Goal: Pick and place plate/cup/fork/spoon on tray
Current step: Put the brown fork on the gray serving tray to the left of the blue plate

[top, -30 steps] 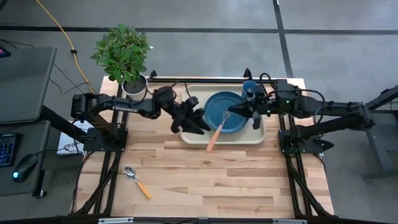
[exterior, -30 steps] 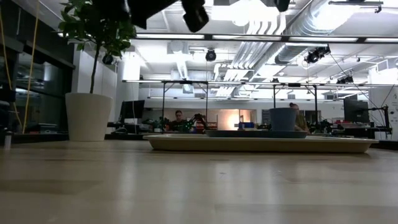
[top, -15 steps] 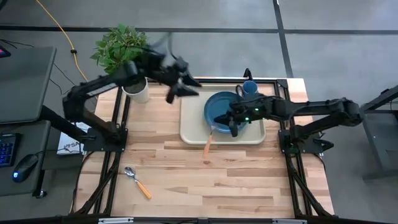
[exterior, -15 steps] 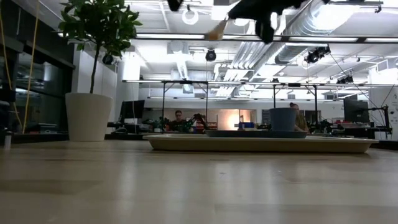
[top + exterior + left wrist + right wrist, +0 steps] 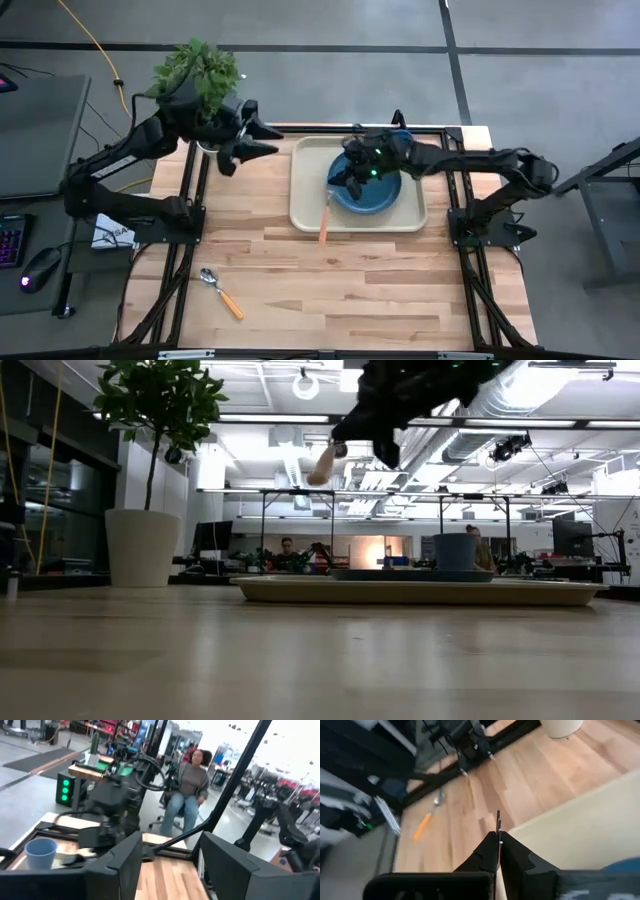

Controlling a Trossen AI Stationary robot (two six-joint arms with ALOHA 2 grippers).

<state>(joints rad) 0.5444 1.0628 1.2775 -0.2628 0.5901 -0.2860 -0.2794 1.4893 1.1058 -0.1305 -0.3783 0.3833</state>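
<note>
The dark blue plate [image 5: 378, 193] lies on the beige tray [image 5: 308, 203] at the table's far middle. The light-blue cup [image 5: 401, 139] stands on the tray's far right part, partly behind my right arm. My right gripper [image 5: 346, 184] is shut on the orange-handled fork [image 5: 324, 222] above the plate's left edge. The spoon [image 5: 221, 293] lies flat on the table near its front left. My left gripper [image 5: 264, 140] is open and empty, raised beside the plant at the far left. My right gripper pinches the fork's metal end [image 5: 498, 831] between its two fingers; only a thin metal edge shows past the fingertips. The fork is lifted clear. Its orange handle [image 5: 323, 464] slants down and away from the fingers, toward the table's near edge, over the tray's near rim.
A potted plant [image 5: 196, 72] in a white pot [image 5: 143, 548] stands at the far left corner, close to my left arm. The wooden tabletop [image 5: 380, 290] stretches in front of the tray. A person [image 5: 187, 790] sits in the room beyond the table.
My right gripper has kept hold of the fork, lowered it and carried it toward the table's left over the plate. My left arm has risen and swung from the tray's left rim back toward the plant.
</note>
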